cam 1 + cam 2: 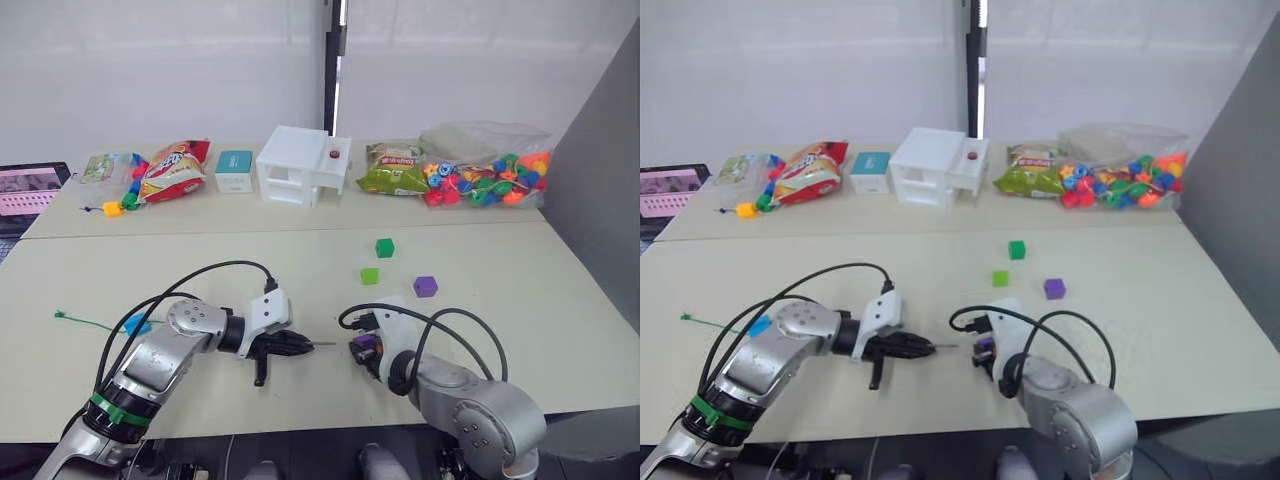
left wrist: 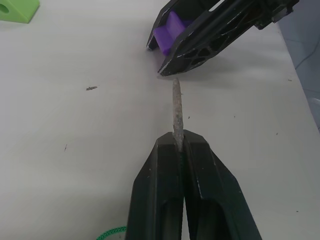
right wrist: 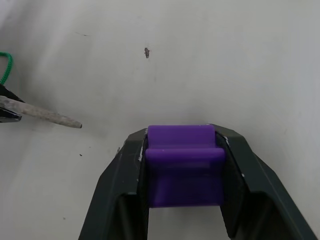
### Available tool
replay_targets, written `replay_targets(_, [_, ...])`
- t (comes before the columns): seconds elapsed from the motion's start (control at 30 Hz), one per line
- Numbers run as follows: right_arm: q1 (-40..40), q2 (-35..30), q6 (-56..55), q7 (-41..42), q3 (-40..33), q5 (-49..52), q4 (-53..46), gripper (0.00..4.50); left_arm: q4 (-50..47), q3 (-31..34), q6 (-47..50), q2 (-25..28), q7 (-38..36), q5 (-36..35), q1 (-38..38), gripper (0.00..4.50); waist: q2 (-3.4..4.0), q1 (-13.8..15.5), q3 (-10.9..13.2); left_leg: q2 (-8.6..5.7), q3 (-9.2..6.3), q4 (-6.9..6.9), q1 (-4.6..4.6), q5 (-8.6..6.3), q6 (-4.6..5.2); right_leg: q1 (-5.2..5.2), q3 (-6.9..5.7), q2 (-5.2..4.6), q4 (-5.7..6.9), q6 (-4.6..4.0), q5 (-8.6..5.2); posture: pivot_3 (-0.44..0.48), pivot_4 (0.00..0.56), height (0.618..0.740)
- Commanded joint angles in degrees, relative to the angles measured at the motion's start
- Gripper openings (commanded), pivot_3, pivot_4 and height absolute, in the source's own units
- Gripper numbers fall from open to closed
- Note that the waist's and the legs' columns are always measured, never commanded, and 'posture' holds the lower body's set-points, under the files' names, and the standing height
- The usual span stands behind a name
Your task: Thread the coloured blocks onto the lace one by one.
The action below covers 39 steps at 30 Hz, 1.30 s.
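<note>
My left gripper (image 1: 300, 343) is shut on the lace near its stiff pale tip (image 2: 176, 107), which points at the right gripper. The green lace (image 1: 90, 322) trails left across the table. A purple block (image 3: 184, 170) is between the fingers of my opening right gripper (image 1: 362, 350), a short gap from the tip. Beyond the grippers two green blocks (image 1: 384, 247) (image 1: 370, 275) and another purple block (image 1: 425, 286) lie loose on the table. A light blue block (image 1: 138, 325) sits by my left arm, partly hidden by a black cable.
Along the far table stand a clear bag of mixed beads (image 1: 485, 170), snack bags (image 1: 175, 170), a teal box (image 1: 234, 170), a white drawer box (image 1: 300, 165) and a short bead string with a yellow cube (image 1: 112, 208). A grey panel (image 1: 600, 220) rises at the right.
</note>
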Motion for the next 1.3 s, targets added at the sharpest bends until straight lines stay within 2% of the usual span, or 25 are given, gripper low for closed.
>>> replay_targets(0.03, [-0.05, -0.22, -1.17, 1.85, -1.52, 0.12, 0.02, 2.25, -2.06, 1.56, 0.21, 0.59, 0.33, -0.86, 0.17, 0.00, 0.00, -0.04, 0.00, 0.00, 0.00, 0.00, 0.01, 0.00, 0.00, 0.01, 0.00, 0.00, 0.00, 0.00, 0.00, 0.000, 0.150, 0.740])
replay_targets(0.13, [-2.63, -1.68, -0.16, 5.30, -4.76, 1.65, -2.05, 3.27, -2.49, 1.87, 0.57, 0.67, 0.56, -1.02, 0.54, 0.00, 0.00, -0.02, 0.00, 0.00, 0.00, 0.01, -0.01, 0.00, 0.00, 0.00, 0.00, 0.00, 0.00, 0.00, 0.00, 0.000, 0.150, 0.740])
replay_targets(0.23, [-6.80, -7.58, 1.84, 11.98, -8.63, 4.88, -4.21, 4.29, -2.95, 2.22, 0.74, 0.81, 0.68, -1.08, 1.16, 0.00, 0.01, 0.09, 0.01, -0.03, 0.00, 0.02, -0.04, 0.00, 0.00, 0.00, 0.00, -0.03, -0.02, 0.00, 0.00, 0.000, 0.150, 0.740])
replay_targets(0.27, [-7.68, -8.73, 2.34, 13.58, -9.53, 5.91, -4.47, 4.46, -3.04, 2.29, 0.70, 0.85, 0.69, -1.07, 1.33, 0.00, 0.01, 0.16, 0.01, -0.03, 0.00, 0.02, -0.04, 0.00, 0.00, 0.01, -0.01, -0.03, -0.03, 0.00, 0.00, 0.000, 0.150, 0.740])
replay_targets(0.3, [-9.11, -10.28, 3.09, 15.81, -10.94, 7.28, -4.44, 4.46, -3.03, 2.33, 0.66, 0.84, 0.71, -1.05, 1.43, 0.00, 0.01, 0.19, 0.01, -0.02, 0.00, 0.01, -0.04, 0.00, 0.00, 0.00, -0.01, -0.02, -0.05, 0.00, 0.00, 0.000, 0.150, 0.740])
replay_targets(0.43, [-17.65, -23.73, 1.25, 34.75, -15.28, 19.87, -0.45, 4.46, -3.69, 2.40, 0.84, 0.89, 0.94, -1.12, 2.10, 0.00, 0.03, 0.16, 0.03, -0.04, 0.04, 0.02, -0.07, 0.00, 0.01, 0.02, 0.00, -0.04, -0.12, 0.00, 0.00, 0.000, 0.150, 0.740])
replay_targets(0.53, [-17.99, -36.01, -6.96, 49.07, -9.93, 23.70, 3.52, 4.46, -4.26, 2.28, 0.84, 0.90, 1.12, -1.10, 2.57, 0.00, 0.02, 0.39, 0.04, 0.01, -0.02, -0.02, 0.03, -0.05, 0.09, 0.17, -0.06, 0.02, -0.21, 0.00, 0.00, 0.000, 0.150, 0.740])
replay_targets(0.6, [-17.17, -42.80, -18.58, 57.48, -4.12, 19.81, 7.31, 4.46, -4.78, 2.31, 1.08, 0.97, 1.27, -1.21, 2.82, 0.00, 0.02, 0.61, 0.04, 0.02, -0.03, -0.02, 0.02, -0.07, 0.13, 0.28, -0.10, 0.01, -0.42, 0.00, 0.00, 0.000, 0.150, 0.740])
replay_targets(0.73, [-17.75, -51.79, -46.93, 69.93, 11.91, 1.73, 18.52, 4.46, -5.96, 2.58, 1.59, 1.51, 1.22, -1.49, 3.36, 0.00, -0.01, 0.91, 0.06, 0.00, 0.06, 0.03, 0.21, -0.08, 0.15, 0.66, -0.11, -0.06, -0.74, 0.09, 0.02, 0.000, 0.150, 0.740])
replay_targets(0.87, [-22.99, -48.16, -65.64, 76.05, 18.31, -7.25, 31.38, 4.46, -8.14, 2.74, 3.03, 1.98, 1.28, -2.33, 3.99, 0.00, -0.03, 0.75, 0.07, 0.04, 0.12, 0.01, 0.29, -0.08, 0.14, 0.67, -0.09, -0.03, -0.74, 0.10, 0.02, 0.000, 0.150, 0.740])
replay_targets(1.0, [-26.62, -44.02, -75.94, 79.03, 20.57, -12.22, 40.58, 4.46, -11.39, 2.61, 7.31, 2.53, 3.34, -2.63, 4.28, 0.00, -0.04, 1.04, 0.07, 0.03, 0.09, 0.02, 0.30, -0.08, 0.14, 0.64, -0.07, -0.05, -0.64, 0.09, 0.02, 0.000, 0.150, 0.740])
replay_targets(1.23, [-26.96, -39.90, -82.05, 81.80, 20.34, -15.13, 46.33, 4.46, -17.77, 3.13, 15.89, 2.17, 9.44, -4.02, 3.99, 0.00, -0.04, 1.66, 0.08, 0.01, 0.06, 0.03, 0.27, -0.08, 0.13, 0.64, -0.08, -0.07, -0.65, 0.09, 0.03, 0.000, 0.150, 0.740])
replay_targets(1.3, [-26.15, -39.25, -83.52, 82.11, 20.34, -15.68, 47.62, 3.94, -18.30, 3.21, 16.78, 2.11, 10.00, -4.67, 3.84, 0.00, -0.04, 1.57, 0.08, 0.01, 0.05, 0.02, 0.28, -0.08, 0.12, 0.65, -0.08, -0.06, -0.65, 0.08, 0.03, 0.000, 0.150, 0.740])
